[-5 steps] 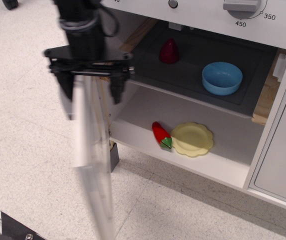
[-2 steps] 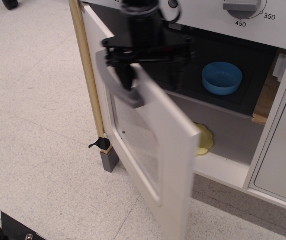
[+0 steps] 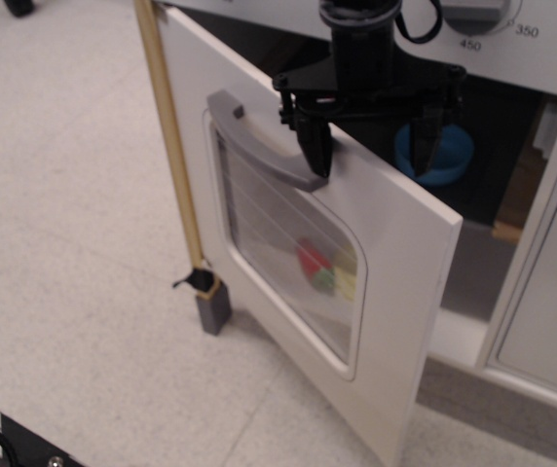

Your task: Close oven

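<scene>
Observation.image view: oven (image 3: pixel 512 195) at right, cavity dark, its door (image 3: pixel 288 263) hinged at left and partly swung in, free edge well short of frame. My gripper (image 3: pixel 371 146) straddles door top edge, fingers spread, clamping nothing; one fingertip (image 3: pixel 317 156) just beside grey bar handle (image 3: pixel 264 141). I judge panel light, stiff, free-swinging; window likely thin plastic. I'd push on solid white face near handle, not window.

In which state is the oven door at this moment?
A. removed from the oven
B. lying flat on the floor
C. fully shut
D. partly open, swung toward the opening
D: the oven door stands ajar on its hinges, a gap at its free edge, with the end effector at its top edge.
</scene>
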You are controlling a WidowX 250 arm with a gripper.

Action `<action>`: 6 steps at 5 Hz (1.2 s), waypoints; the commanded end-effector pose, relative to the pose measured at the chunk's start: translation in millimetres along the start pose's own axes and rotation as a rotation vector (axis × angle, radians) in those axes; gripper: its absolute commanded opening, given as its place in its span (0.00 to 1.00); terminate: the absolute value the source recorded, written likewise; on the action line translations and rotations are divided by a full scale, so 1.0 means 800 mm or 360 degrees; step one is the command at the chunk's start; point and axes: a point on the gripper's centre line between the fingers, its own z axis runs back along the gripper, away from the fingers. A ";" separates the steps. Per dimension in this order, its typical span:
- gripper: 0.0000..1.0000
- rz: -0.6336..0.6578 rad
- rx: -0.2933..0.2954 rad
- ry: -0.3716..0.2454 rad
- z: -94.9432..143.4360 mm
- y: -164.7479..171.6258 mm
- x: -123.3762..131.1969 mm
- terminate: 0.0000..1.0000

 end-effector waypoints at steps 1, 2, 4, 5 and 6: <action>1.00 -0.0312 -0.0056 0.0004 0.044 0.044 -0.048 0.00; 1.00 -0.0427 -0.0072 0.0031 0.047 0.071 -0.063 0.00; 1.00 -0.0423 0.0141 0.0038 -0.024 0.085 -0.060 0.00; 1.00 -0.0483 0.0153 0.0060 -0.053 0.078 -0.058 0.00; 1.00 -0.0497 0.0091 0.0088 -0.066 0.063 -0.046 0.00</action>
